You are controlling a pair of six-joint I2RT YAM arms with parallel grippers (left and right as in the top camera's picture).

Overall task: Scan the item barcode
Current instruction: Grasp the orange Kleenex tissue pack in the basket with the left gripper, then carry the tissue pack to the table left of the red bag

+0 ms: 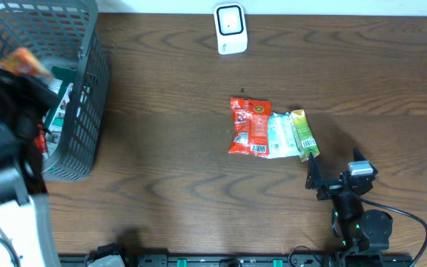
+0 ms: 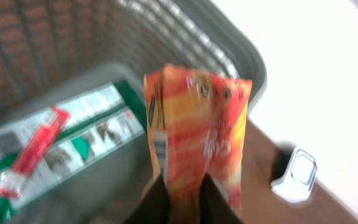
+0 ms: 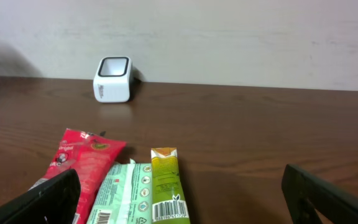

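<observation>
The orange snack packet [image 2: 197, 130] stands upright in the left hand [image 2: 182, 200], whose dark fingers [image 2: 157, 202] are clamped on its lower edge. It hangs above the grey basket [image 1: 87, 89] at about 9 o'clock on the desk [image 1: 169, 185], not yet over open wood. Under it in the basket lie a red stick pack [image 2: 33, 149] and a green-and-white box [image 2: 86, 130].

The scanner [image 1: 230, 28], a small white unit, sits at 12 o'clock by the far edge, well apart from the packet. In the left wrist view it shows low and to the right, past the basket rim.

The step in hand looks to be carrying the packet to the scanner. To do it well:
- lift clear of the basket rim before swinging toward 12 o'clock, since the packet is soft and would fold if it caught;
- find the barcode first: a pale strip on the packet's left edge may be it, but the blur leaves that unsure;
- turn that face squarely to the scanner window and hold it flat and near, as the crinkled foil could spoil the read;
- keep the grip low so the fingers do not cover the code.

Near the middle, a red packet [image 1: 249, 126], a pale green packet [image 1: 279, 135] and a green stick pack [image 1: 302, 133] lie side by side. The right hand [image 1: 330, 172] rests at 5 o'clock with its fingers wide apart, holding nothing.
</observation>
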